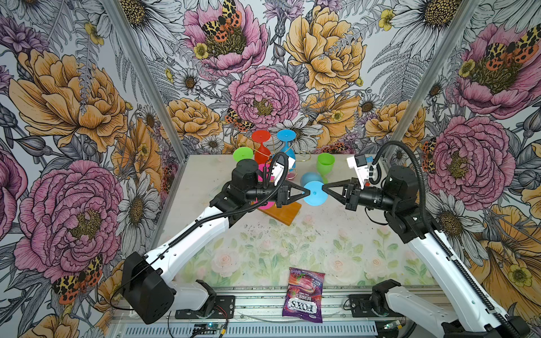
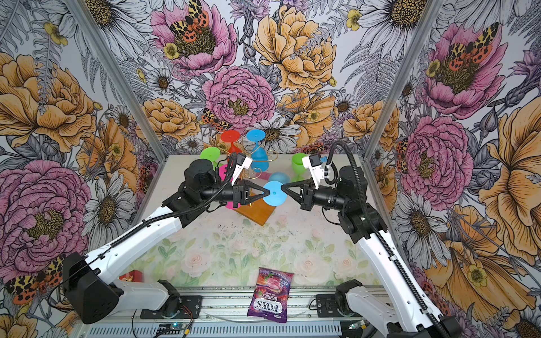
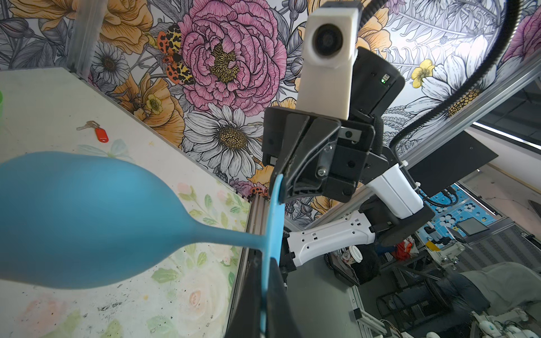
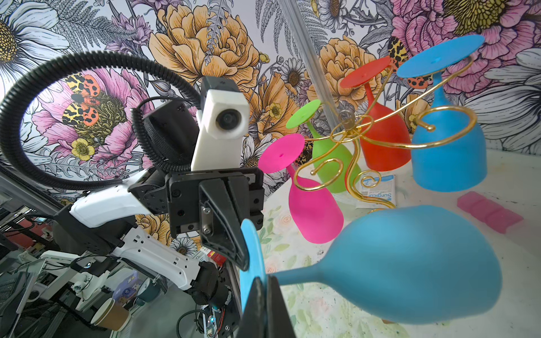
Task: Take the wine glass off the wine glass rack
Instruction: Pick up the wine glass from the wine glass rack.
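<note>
Two claws are pinching one pale blue wine glass by its flat round foot: the left gripper is clamping one edge of the disc and the right gripper is clamping the opposite edge, both closed tight on the thin rim. The glass is hanging in the air between them, tipped so its foot is facing the top views and its matte, egg-shaped bowl is pointing away, clear of the rack and near its wooden base. Gold scrolls on the rack are carrying a red glass, blue glass, green glass and pink glass upside down. A purple bag at the front edge of the table is showing "FOXS BERRIES"; a sachet by the rack's stem is showing "Surgical"
</note>
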